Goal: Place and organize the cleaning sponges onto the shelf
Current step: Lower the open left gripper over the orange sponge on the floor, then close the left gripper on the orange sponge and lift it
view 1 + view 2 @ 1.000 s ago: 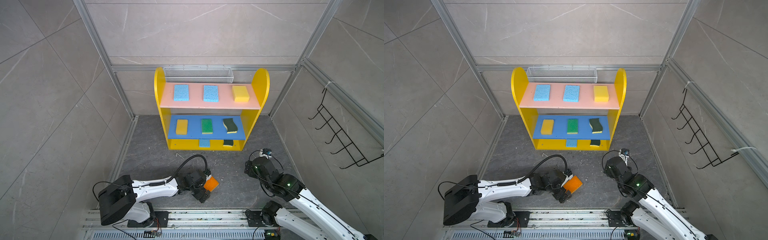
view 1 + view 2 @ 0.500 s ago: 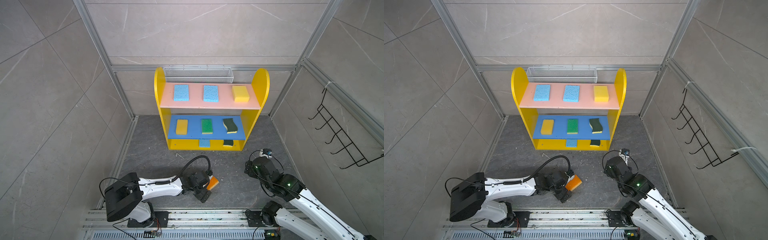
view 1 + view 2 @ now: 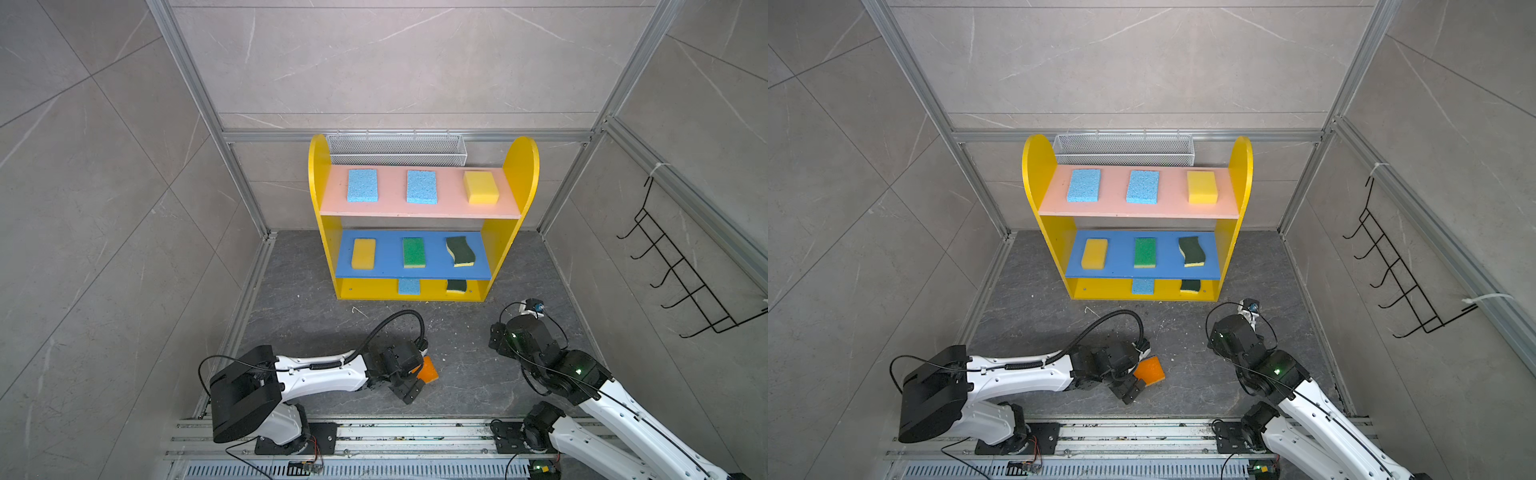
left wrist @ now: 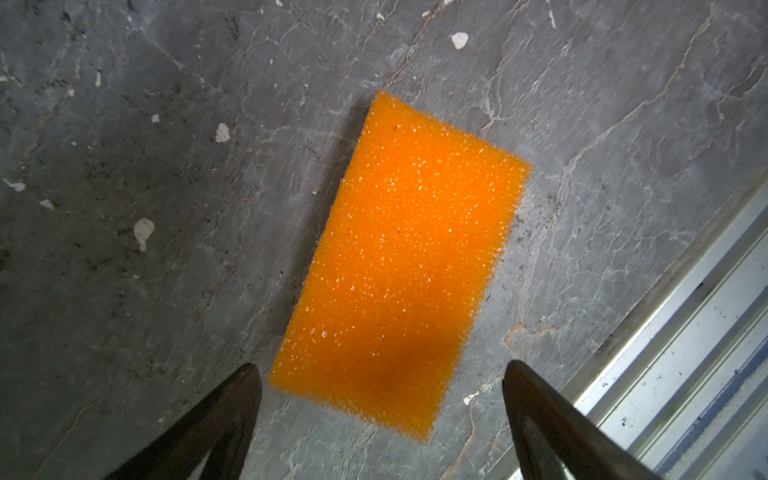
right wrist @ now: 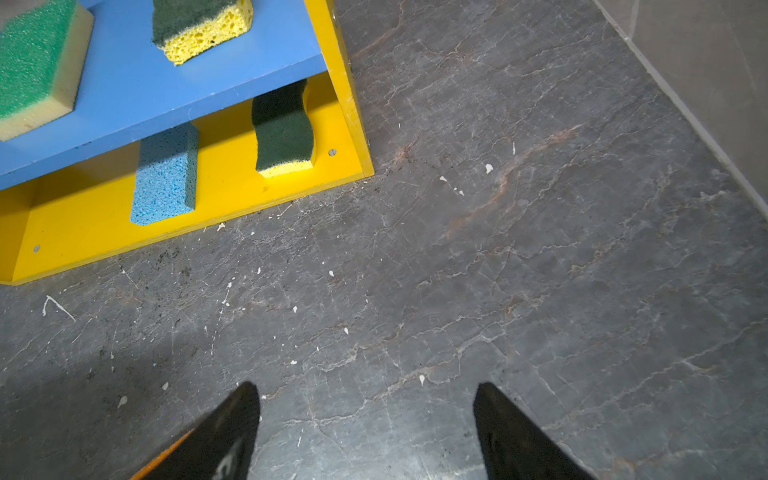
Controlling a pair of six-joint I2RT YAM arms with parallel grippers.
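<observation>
Right, the orange sponge (image 4: 399, 266) is the only one not on the shelf (image 3: 521, 174). It lies flat on the dark bench (image 3: 465, 353), near the front rail and well apart from the shelf. My left gripper (image 4: 380, 368) is over its near end with the jaws spread wide. In the left wrist view the sponge's short edge lies between the two fingertips and neither one touches it. I cannot tell how high the gripper stands above it.

Against a second ago, the left arm's shoulder has swung round a little and the wrist has crept forward over the sponge. In both top views slightly less orange shows past the gripper, and the sponge itself has turned a little.

The right gripper (image 5: 365, 388) has not shifted. It hangs wide open with nothing between the jaws, over bare bench in front of the shelf's right corner.

The shelf's load is unchanged too:
- **Pink board (image 3: 449, 195):** two light blue sponges (image 3: 362, 185) (image 3: 422, 187) and a yellow sponge (image 3: 481, 187).
- **Blue board (image 3: 434, 257):** a second yellow sponge (image 3: 363, 253), the green sponge (image 3: 414, 252) and a wavy dark-green sponge (image 3: 460, 250).
- **Yellow base (image 5: 232, 183):** the third light blue sponge (image 5: 164, 178) and the other wavy dark-green sponge (image 5: 284, 133), both partly under the blue board.
</observation>
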